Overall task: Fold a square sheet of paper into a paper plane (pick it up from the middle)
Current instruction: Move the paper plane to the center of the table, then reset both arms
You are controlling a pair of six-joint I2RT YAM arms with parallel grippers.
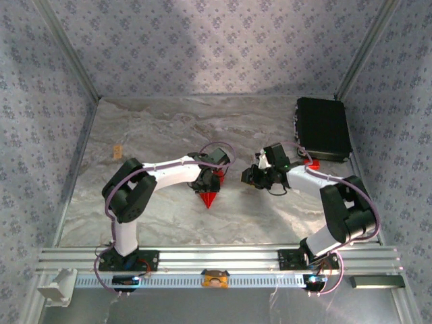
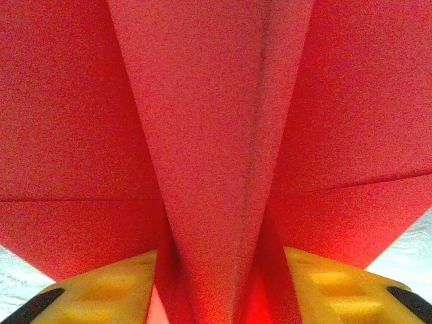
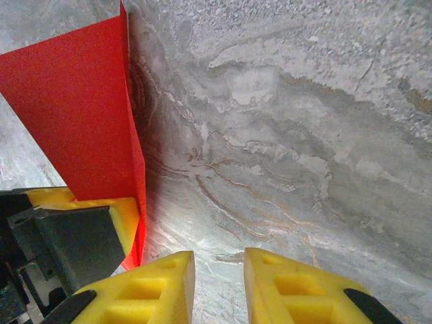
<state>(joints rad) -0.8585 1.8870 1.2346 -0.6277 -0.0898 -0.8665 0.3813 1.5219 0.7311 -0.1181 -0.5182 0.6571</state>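
Releasing a slim, bright red folded paper plane (image 1: 209,198) with the left gripper (image 1: 208,187), jaws opening around the centre keel, with yellow fingers (image 2: 101,293) to either side of the fold. Well left of the black rectangular case (image 1: 322,128) and nearer the arm bases, over the grey marbled table (image 1: 148,128), sharp nose toward those bases. Showing up close as 1 raised central ridge and 2 flat wings spreading away, crisp creases, plain surface. Placed between plane and case, the right gripper (image 3: 219,270): jaws slightly apart, clamped on nothing, with 1 upright red wing just beside.
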